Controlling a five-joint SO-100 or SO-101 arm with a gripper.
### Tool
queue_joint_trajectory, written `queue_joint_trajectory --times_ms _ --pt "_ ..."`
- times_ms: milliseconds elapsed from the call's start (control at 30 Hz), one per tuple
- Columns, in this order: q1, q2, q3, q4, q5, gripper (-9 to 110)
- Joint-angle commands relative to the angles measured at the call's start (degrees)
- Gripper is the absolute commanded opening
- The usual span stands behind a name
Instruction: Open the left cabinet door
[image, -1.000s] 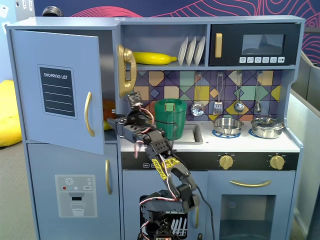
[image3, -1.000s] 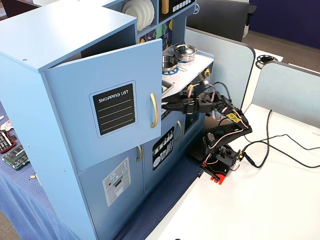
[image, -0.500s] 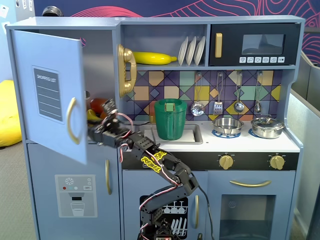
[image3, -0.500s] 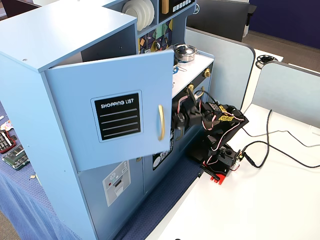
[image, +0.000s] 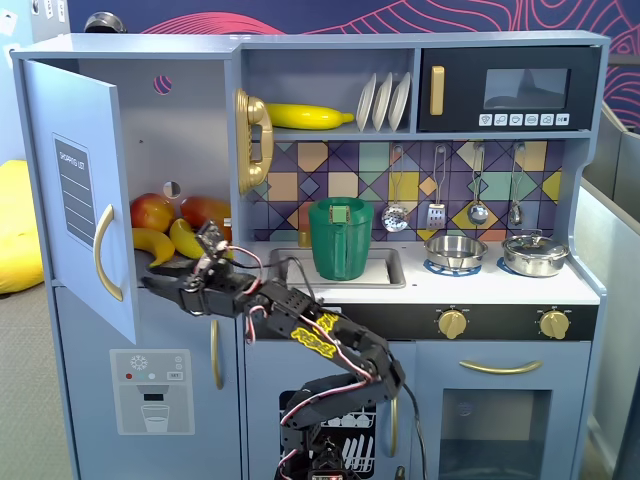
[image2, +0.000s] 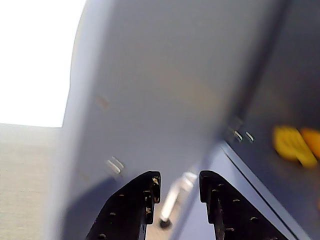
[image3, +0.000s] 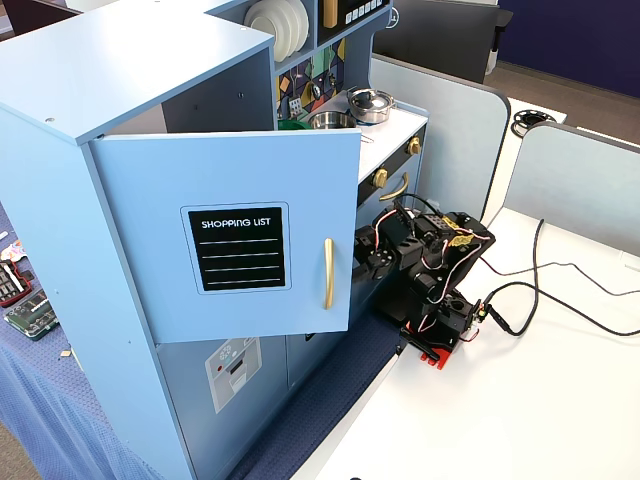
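Claw (image2: 176, 182) has its two fingers apart with nothing between them, just behind the inner face of the left cabinet door (image: 75, 190), which stands swung far out. If the arm pushes more, I think the fingers may slip off the door edge or strain the hinges. Inside the open compartment lie apples (image: 152, 212) and bananas (image: 160, 246).

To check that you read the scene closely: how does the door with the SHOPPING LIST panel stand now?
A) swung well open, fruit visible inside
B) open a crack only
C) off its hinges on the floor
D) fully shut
A: in a fixed view the door stands swung out, with fruit visible in the compartment behind it.
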Motion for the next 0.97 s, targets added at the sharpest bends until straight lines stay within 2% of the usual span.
queue_joint_trajectory --times_ms 0,133,233,433,667,933 --pt "18.1 6.8 5.3 4.5 7.5 0" --pt "33.1 12.4 13.5 14.3 13.4 0" --pt "40.3 16.9 20.7 19.0 17.7 0" --pt "51.7 21.8 28.9 35.5 23.6 0" --pt "60.6 27.9 38.3 49.7 24.3 0" --pt "63.6 30.2 41.9 61.2 25.4 0"
